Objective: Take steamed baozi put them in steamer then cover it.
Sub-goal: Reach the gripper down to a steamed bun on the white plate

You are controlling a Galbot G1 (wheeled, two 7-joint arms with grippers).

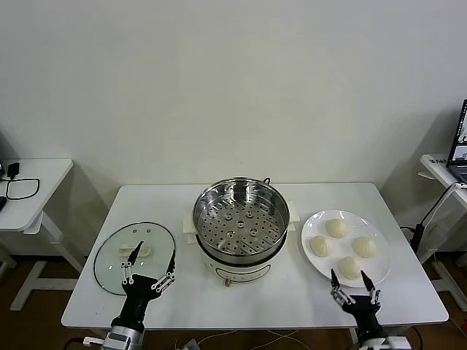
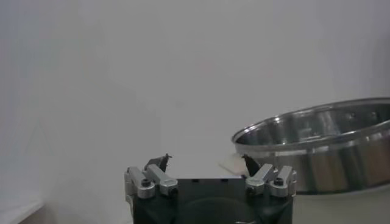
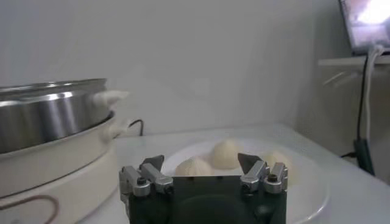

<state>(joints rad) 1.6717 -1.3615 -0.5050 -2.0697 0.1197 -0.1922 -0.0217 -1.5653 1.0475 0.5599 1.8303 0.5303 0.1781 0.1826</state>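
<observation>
Several cream-white baozi (image 1: pixel 336 228) lie on a round white plate (image 1: pixel 381 266) at the table's right. The steel steamer (image 1: pixel 241 219) on its white base stands at the table's middle, its perforated tray bare. My right gripper (image 1: pixel 353 279) is open and empty at the near edge of the plate, just before the nearest baozi (image 1: pixel 349 267); its wrist view shows baozi (image 3: pixel 224 153) beyond the fingers. My left gripper (image 1: pixel 151 270) is open and empty over the near edge of the glass lid (image 1: pixel 117 255); the steamer (image 2: pixel 323 143) shows in its wrist view.
The glass lid with its white handle (image 1: pixel 139 249) lies flat at the table's left. White handles stick out from the steamer's sides. Side tables stand at far left (image 1: pixel 29 191) and far right (image 1: pixel 441 169). The table's front edge (image 1: pixel 255 321) is close to both grippers.
</observation>
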